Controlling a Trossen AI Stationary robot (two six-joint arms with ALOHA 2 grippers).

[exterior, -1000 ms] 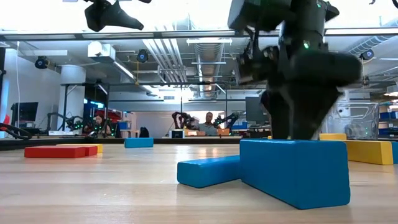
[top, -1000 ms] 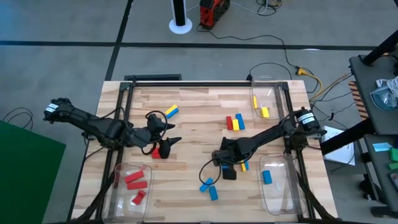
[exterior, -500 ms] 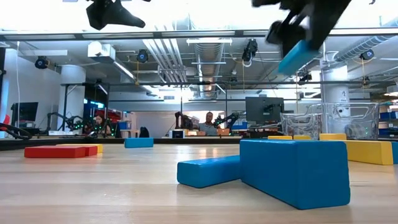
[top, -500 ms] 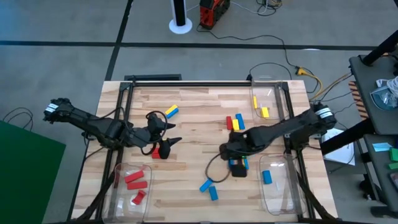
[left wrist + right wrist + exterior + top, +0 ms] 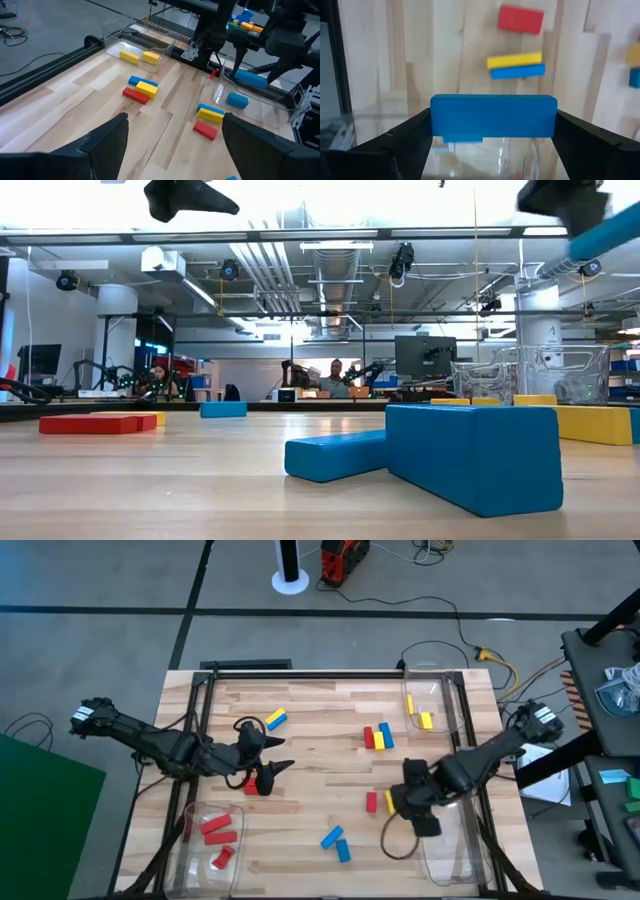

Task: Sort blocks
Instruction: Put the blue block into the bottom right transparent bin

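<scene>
Overhead, a wooden table (image 5: pixel 320 730) carries two dark robot arms, coloured blocks and three clear plastic bins. At the table's right side, the right gripper (image 5: pixel 420 812) hangs over the near-right bin (image 5: pixel 450 850), at its left wall, its two fingers clamped on the ends of a blue block (image 5: pixel 493 116) held crosswise between them; through the bin's clear wall under it another blue block (image 5: pixel 237 100) lies inside. Just left of that gripper on the wood lie a red block (image 5: pixel 371 802) and, touching each other side by side, a yellow block (image 5: pixel 514 59) and a blue one. Two more blue blocks (image 5: pixel 336 842) lie close together near the table's front edge, and they fill the foreground of the table-level view. A red, yellow and blue cluster (image 5: pixel 377 736) sits farther back near the centre, and a yellow and blue pair (image 5: pixel 277 719) lies toward the back left. The far-right bin (image 5: pixel 428 705) holds yellow blocks; the near-left bin (image 5: pixel 212 836) holds three red blocks. The left gripper (image 5: pixel 272 755) waits above the table's left half with its fingers spread wide and holding nothing, a red block partly hidden beneath it
</scene>
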